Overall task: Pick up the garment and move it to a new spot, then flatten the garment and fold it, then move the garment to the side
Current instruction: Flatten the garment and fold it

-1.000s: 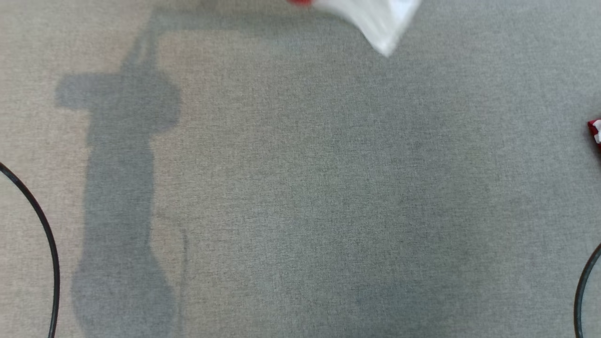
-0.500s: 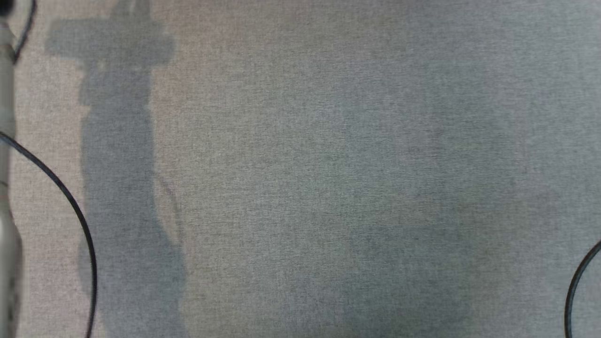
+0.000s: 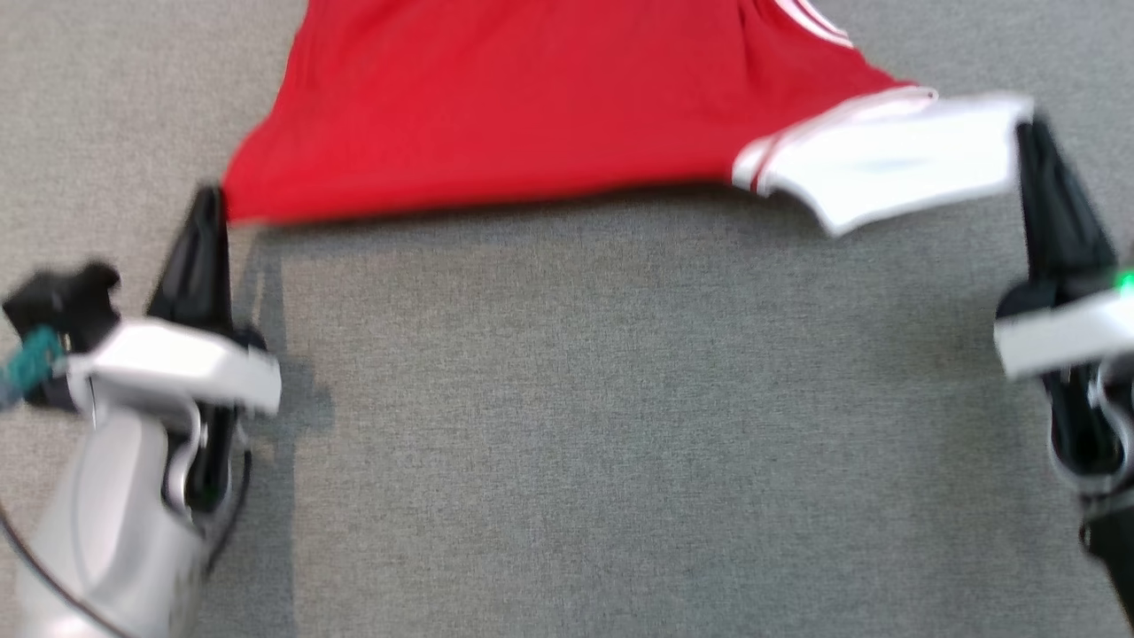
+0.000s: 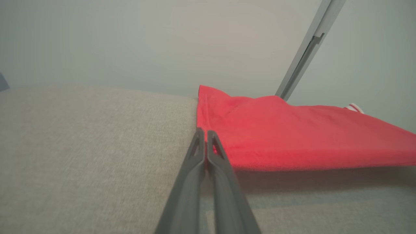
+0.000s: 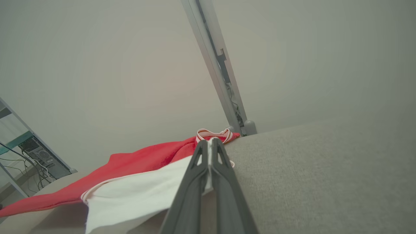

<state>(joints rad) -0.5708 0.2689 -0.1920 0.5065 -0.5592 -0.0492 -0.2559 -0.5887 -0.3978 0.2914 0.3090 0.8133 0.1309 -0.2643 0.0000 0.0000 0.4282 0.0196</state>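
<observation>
Grey cloth covers the desk [image 3: 567,399]. Along its far side the red shirt [image 3: 496,106] stretches sideways between both hands. The left hand [image 3: 211,199] pinches its red corner, and the right hand [image 3: 1028,133] pinches its white sleeve [image 3: 886,159].

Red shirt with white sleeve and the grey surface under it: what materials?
The red shirt with white sleeve looks like soft, matte knit fabric: it drapes and wrinkles. The grey surface seems a matte woven cloth: fine heathered weave shows.

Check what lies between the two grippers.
In the head view, the red shirt stretches from left gripper to right gripper, its white sleeve at the right; nearer, bare grey surface.
</observation>
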